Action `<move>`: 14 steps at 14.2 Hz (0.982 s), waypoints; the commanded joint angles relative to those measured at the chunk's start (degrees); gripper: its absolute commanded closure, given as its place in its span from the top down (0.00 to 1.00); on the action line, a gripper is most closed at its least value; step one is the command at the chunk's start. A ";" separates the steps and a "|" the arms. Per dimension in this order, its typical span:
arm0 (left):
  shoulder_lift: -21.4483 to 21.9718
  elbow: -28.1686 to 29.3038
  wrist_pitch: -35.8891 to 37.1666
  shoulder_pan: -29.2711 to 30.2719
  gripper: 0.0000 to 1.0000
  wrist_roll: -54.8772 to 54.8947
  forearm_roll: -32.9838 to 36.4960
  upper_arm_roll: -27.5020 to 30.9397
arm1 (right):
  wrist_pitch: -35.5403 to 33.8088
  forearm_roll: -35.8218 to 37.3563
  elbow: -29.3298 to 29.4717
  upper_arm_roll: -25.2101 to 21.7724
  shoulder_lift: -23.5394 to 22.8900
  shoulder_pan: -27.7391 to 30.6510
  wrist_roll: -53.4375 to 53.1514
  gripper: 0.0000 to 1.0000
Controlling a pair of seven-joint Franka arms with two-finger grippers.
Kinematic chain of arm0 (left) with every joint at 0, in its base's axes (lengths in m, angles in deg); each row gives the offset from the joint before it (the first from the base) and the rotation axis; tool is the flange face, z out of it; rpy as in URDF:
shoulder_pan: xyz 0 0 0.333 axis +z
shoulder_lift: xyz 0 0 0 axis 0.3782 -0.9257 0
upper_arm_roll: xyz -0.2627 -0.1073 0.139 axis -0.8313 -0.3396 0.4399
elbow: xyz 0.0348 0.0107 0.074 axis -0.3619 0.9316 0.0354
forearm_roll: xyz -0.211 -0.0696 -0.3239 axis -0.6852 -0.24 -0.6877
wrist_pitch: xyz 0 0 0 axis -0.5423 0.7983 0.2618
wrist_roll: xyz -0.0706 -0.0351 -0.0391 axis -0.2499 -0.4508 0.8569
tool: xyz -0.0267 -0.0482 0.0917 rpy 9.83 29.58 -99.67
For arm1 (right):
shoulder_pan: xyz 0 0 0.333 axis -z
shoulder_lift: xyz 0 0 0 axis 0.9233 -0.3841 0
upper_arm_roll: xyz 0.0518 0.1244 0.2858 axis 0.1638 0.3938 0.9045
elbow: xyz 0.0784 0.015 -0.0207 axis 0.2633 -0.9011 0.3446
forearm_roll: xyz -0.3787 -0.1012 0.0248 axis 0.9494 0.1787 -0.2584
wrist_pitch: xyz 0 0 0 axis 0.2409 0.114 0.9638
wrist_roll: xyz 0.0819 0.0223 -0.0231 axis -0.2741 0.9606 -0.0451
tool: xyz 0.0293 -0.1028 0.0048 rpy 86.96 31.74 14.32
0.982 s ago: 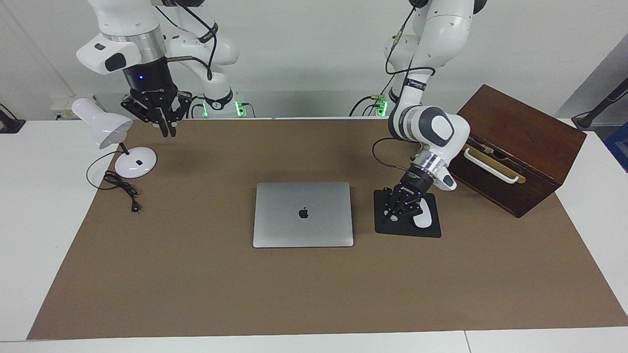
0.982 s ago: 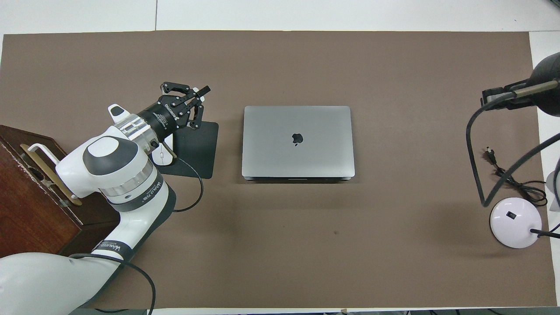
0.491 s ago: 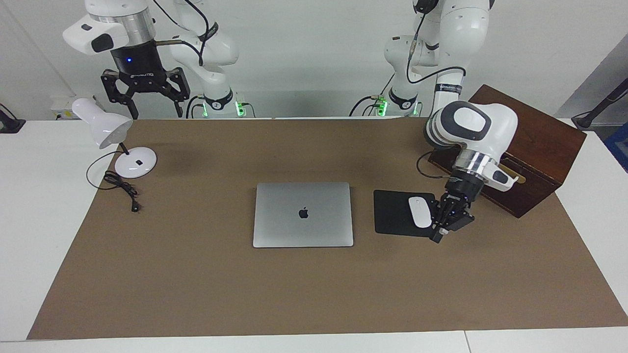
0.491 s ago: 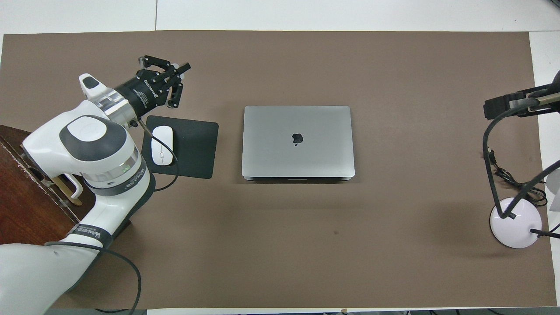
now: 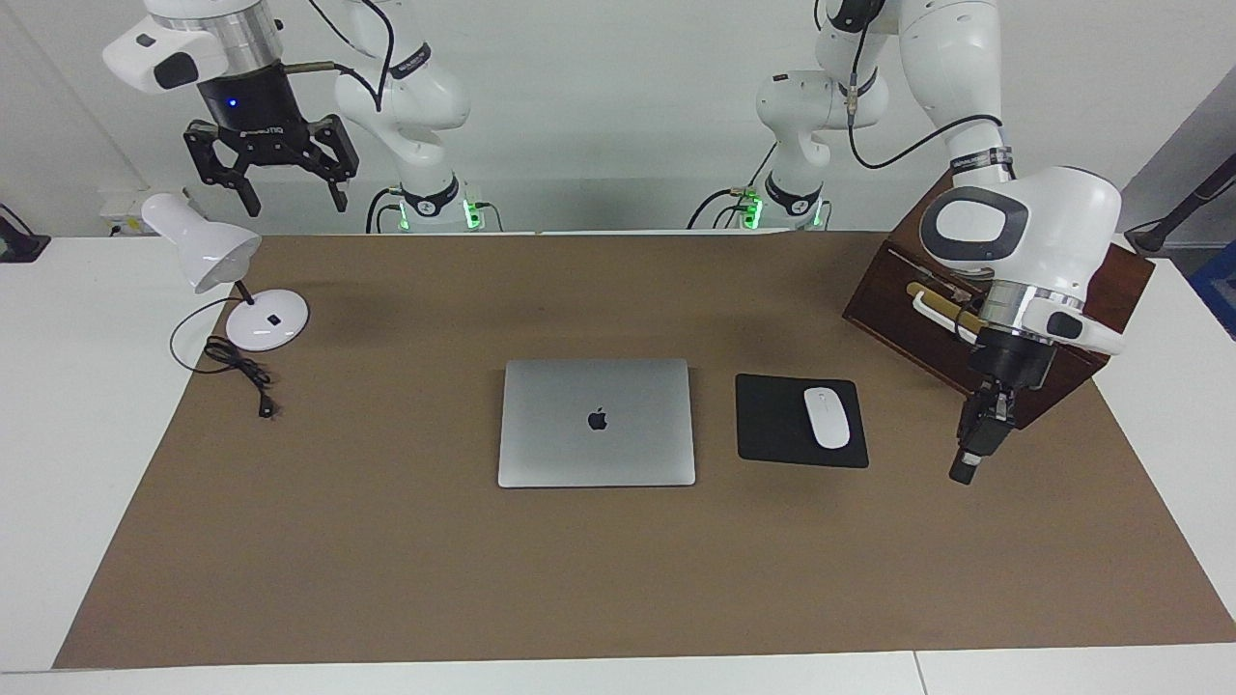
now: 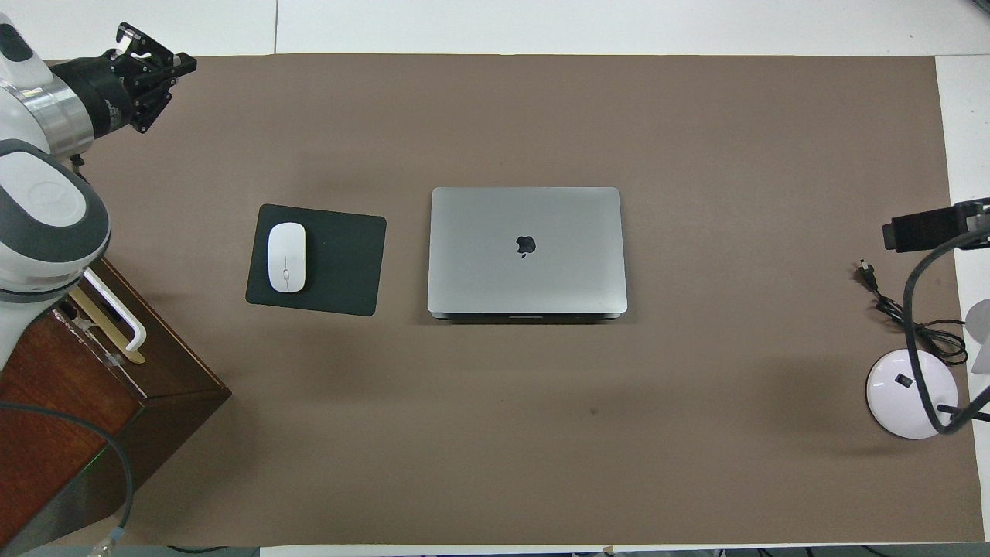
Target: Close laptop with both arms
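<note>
Taking the laptop [image 5: 597, 422] as the landmark and reading the facing view from left to right: toward the right arm's end of the table, well away from the laptop, stands a white desk lamp [image 5: 241, 290] with its cord trailing on the brown mat [image 5: 386, 560]. Above the lamp hangs the right gripper [image 5: 293, 199], high in the air with its fingers spread wide and nothing between them. The laptop lies mid-mat, lid flat down, logo up; to my eye it is already closed. Just beside it, toward the left arm's end, is a black mouse pad [image 5: 772, 425] with a white mouse [image 5: 828, 417] on it. Past the pad hangs the left gripper [image 5: 969, 471], fingertips pressed together and empty, in front of a dark wooden box [image 5: 1053, 241].

I judge the laptop to be rigid, moderately heavy, smooth and slippery metal, with a fragile screen under the lid. Pinching would suit it poorly; flat, gentle pressure on the lid near its free edge seems safest.

The facing view shows how high each gripper hangs. The overhead view adds the dark seam along the laptop's edge nearer to the robots, and shows only a sliver of the right gripper at its margin.
</note>
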State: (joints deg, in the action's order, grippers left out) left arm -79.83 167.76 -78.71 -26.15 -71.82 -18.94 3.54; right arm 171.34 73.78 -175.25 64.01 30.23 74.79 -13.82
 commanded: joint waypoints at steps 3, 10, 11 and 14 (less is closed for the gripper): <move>-0.60 -8.25 18.70 0.06 0.00 0.57 21.16 3.99 | 2.22 -1.69 -6.31 0.25 2.92 1.94 2.47 1.00; 10.46 -7.99 46.83 1.73 0.00 1.18 30.77 4.08 | 3.19 -1.69 -7.29 -0.71 2.92 1.94 1.24 1.00; 12.31 -6.95 49.47 1.73 0.00 1.71 30.77 4.08 | 3.19 -1.69 -7.20 -0.71 2.92 2.02 1.24 1.00; 16.62 -3.26 57.65 2.08 0.00 1.71 30.95 4.00 | 3.28 -1.69 -7.11 -4.91 2.83 -1.81 1.24 1.00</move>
State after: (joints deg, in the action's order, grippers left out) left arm -66.60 160.20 -24.05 -24.50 -70.98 10.80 7.84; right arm 173.35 73.70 -180.47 61.98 31.63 75.04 -13.35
